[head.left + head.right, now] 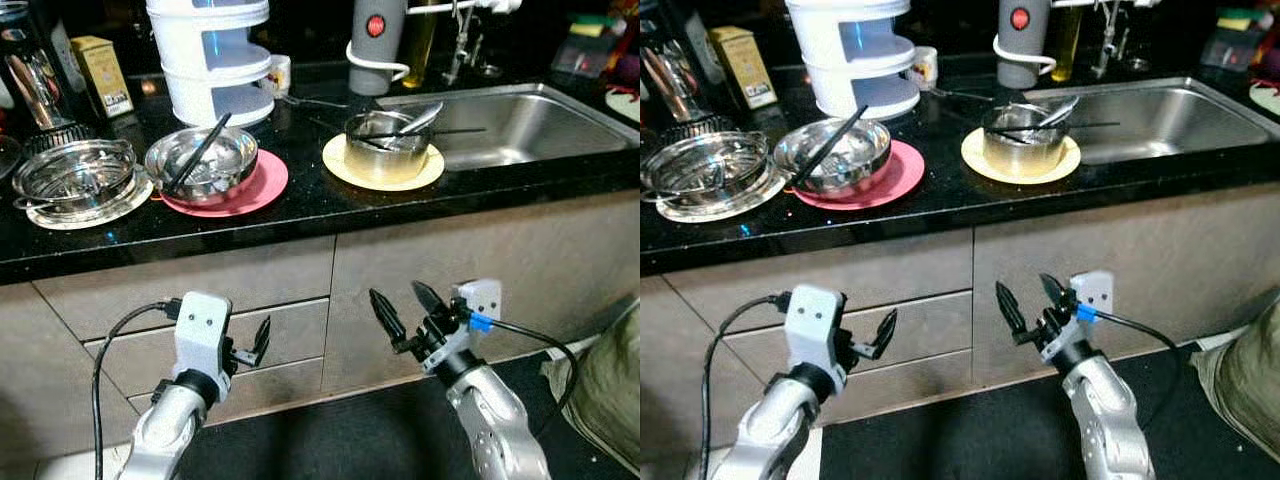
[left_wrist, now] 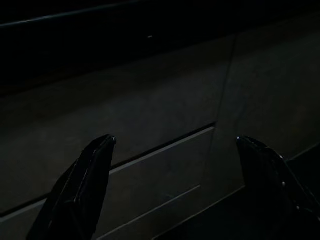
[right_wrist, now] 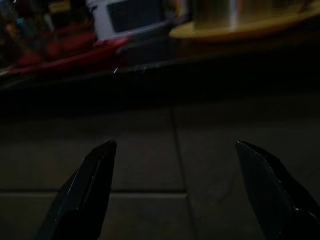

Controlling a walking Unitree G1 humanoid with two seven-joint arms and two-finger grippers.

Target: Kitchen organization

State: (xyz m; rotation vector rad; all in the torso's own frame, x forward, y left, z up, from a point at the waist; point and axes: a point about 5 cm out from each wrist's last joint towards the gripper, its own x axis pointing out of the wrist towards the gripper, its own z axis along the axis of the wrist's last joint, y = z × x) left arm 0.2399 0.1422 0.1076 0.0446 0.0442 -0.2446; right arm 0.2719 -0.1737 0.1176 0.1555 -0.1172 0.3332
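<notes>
Two chopsticks (image 1: 200, 150) slant across the steel bowl (image 1: 203, 162).

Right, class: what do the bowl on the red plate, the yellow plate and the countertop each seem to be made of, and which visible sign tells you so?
Bowl: probably stainless steel, polished; mirror-like silver reflections.
Yellow plate: likely plastic, possibly glazed ceramic; flat uniform colour, soft sheen.
Countertop: looks like polished black granite; dark glossy surface with tiny pale specks.
</notes>
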